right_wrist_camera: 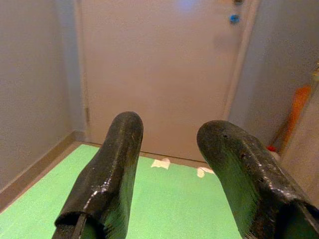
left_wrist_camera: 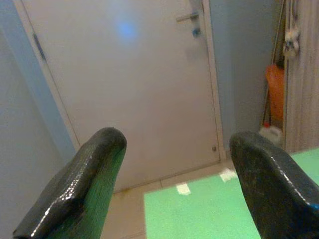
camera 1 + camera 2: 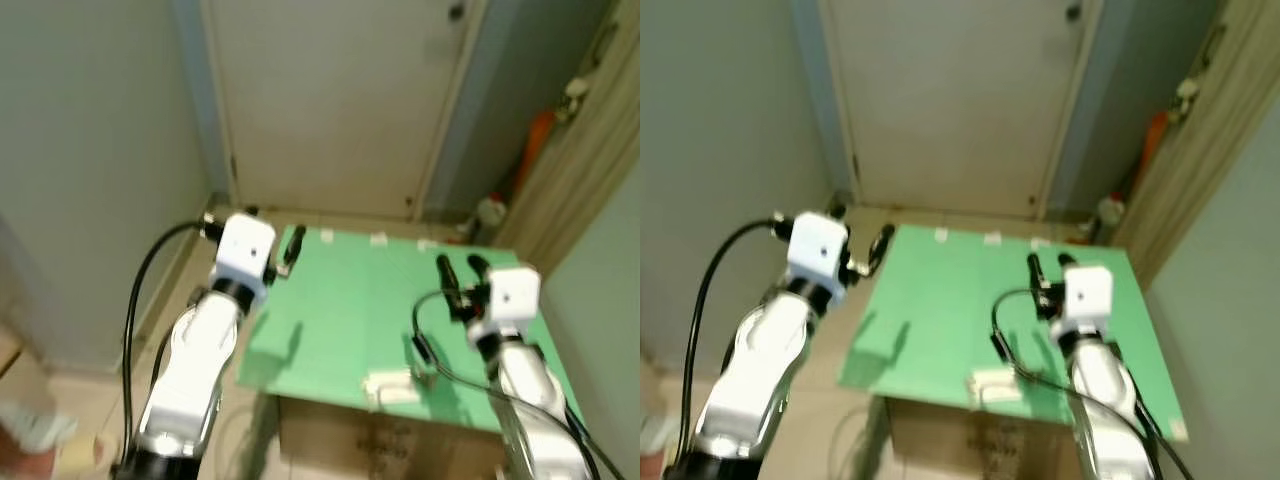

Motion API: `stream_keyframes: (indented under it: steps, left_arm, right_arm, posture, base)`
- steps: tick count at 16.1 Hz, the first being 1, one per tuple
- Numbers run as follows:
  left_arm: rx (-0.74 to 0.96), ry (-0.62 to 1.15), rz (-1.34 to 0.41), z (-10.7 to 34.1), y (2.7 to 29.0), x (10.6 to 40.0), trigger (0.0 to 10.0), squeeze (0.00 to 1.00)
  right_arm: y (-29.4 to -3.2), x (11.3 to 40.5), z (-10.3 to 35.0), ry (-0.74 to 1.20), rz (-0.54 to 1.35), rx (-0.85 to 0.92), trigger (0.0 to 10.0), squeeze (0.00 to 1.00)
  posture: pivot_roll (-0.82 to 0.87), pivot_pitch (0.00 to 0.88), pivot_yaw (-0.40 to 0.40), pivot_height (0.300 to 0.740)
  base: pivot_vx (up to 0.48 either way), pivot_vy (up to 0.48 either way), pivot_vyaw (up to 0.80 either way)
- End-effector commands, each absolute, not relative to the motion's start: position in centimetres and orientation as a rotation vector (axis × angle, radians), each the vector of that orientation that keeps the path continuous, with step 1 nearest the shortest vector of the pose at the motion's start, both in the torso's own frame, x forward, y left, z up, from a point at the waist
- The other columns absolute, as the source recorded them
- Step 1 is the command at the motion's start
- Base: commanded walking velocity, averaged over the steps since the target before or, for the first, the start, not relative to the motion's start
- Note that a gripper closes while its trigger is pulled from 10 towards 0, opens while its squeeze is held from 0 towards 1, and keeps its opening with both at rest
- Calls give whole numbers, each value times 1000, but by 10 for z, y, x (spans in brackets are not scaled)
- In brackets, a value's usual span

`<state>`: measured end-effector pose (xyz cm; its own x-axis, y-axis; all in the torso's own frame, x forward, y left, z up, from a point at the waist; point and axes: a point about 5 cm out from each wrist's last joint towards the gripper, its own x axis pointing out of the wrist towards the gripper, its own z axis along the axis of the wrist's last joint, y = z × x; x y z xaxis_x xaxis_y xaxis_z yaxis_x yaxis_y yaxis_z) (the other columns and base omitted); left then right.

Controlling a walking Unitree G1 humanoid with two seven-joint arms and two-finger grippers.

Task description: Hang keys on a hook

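Observation:
A green board (image 3: 350, 310) lies flat on a cardboard box (image 3: 380, 440) in front of a closed door. My left gripper (image 3: 288, 250) hovers at the board's far left edge. In the left wrist view its two black fingers (image 2: 79, 189) stand wide apart with nothing between them. Over the right side of the board my right gripper (image 3: 461, 270) is open and empty too, fingers (image 1: 107, 174) pointing toward the door. A small white object (image 3: 392, 385) rests near the board's front edge; I cannot tell what it is.
The pale door (image 3: 330, 100) fills the back, with a grey wall (image 3: 90, 170) close on the left. At the right stand an orange object (image 3: 538, 140), a white bottle (image 3: 490, 212) and a beige panel (image 3: 590, 160). White tape bits (image 3: 378, 240) mark the board's far edge.

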<state>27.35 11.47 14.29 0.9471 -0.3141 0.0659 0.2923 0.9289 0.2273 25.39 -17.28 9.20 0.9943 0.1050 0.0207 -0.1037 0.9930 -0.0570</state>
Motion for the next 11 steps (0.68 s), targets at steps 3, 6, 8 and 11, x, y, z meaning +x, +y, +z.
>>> stream_keyframes:
  steps: [3, 6, 8, 11]
  left_arm:
    - [231, -99, -341, 141, 108, 276, 10000, 0]
    - [239, -65, -337, 136, 108, 282, 10000, 0]
    - [261, 16, -348, 121, 114, 292, 10000, 0]
    - [344, 127, -357, 91, 124, 309, 10000, 0]
  right_arm:
    - [-174, 258, 91, -10, 100, -73, 10000, 0]
    - [-172, 261, 90, -7, 108, -76, 10000, 0]
    - [-169, 262, 90, 0, 126, -74, 10000, 0]
    - [-168, 258, 90, 19, 149, -81, 10000, 0]
  posture:
    - [-78, 0, -3, 736]
    - [-77, 0, -1, 736]
    - [-78, 0, 0, 736]
    - [-124, 6, -11, 736]
  base:
    - [296, -375, 0]
    - [228, -220, 0]
    - [0, 0, 0]
    - [0, 0, 0]
